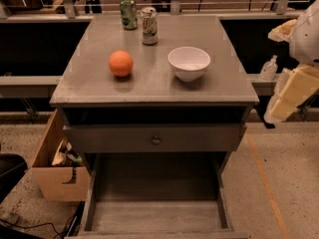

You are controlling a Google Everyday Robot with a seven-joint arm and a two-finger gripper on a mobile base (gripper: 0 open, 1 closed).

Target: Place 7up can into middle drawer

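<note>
The 7up can, pale silver-white with green and red markings, stands upright at the back of the grey cabinet top, just right of a darker green can. The middle drawer is pulled out at the bottom front, and its flat grey floor is bare. My gripper, with cream-coloured parts, hangs at the right edge of the view beside the cabinet. It is above the level of the top, far from the can, and holds nothing.
An orange and a white bowl sit mid-top in front of the cans. A shut drawer front with a round knob lies above the open drawer. A cardboard box stands on the floor at the left. A railing runs behind.
</note>
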